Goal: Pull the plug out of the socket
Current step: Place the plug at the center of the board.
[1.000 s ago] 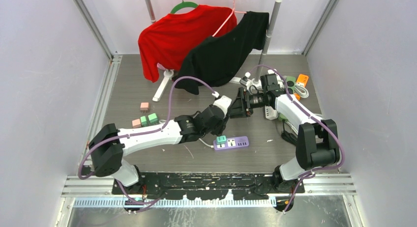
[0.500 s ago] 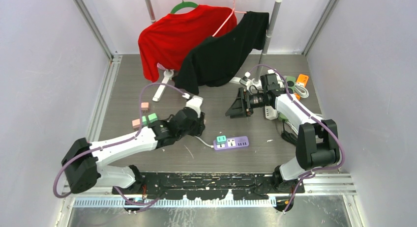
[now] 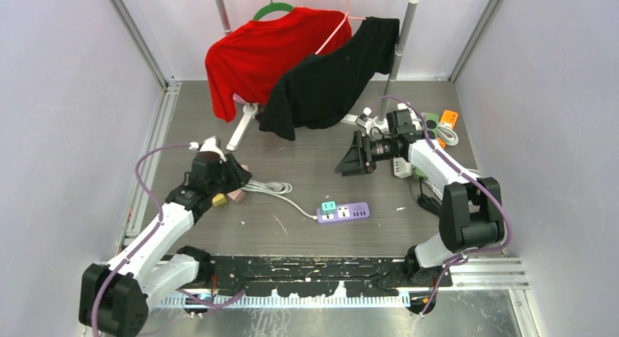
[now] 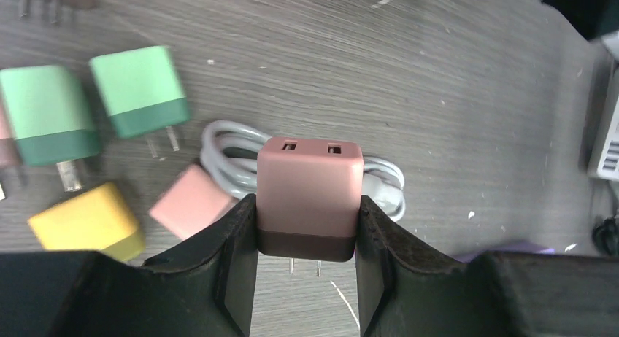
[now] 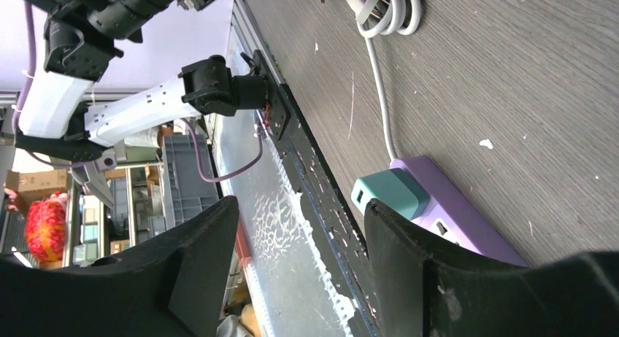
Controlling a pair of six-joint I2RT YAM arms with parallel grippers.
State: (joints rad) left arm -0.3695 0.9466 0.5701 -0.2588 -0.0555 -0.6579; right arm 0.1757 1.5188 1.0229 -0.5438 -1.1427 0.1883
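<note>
The left tool (image 4: 308, 231) clamps a smooth, boxy dusty-pink plug (image 4: 309, 180) by its darker base, free of any socket. The plug's long axis runs along the fingers, with the USB slots at one end and two thin prongs at the other. Beneath it a coiled white cable (image 4: 383, 182) lies on the wood-grain desk (image 4: 438, 74). The right tool (image 5: 299, 211) gapes empty; beyond its tips lies a flat purple power strip (image 5: 460, 224) with a teal plug (image 5: 387, 193) seated in it.

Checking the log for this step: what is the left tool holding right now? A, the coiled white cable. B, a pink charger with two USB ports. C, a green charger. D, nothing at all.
B: in the left wrist view the left tool is clamped on the pink charger, whose prongs hang bare below it.
</note>
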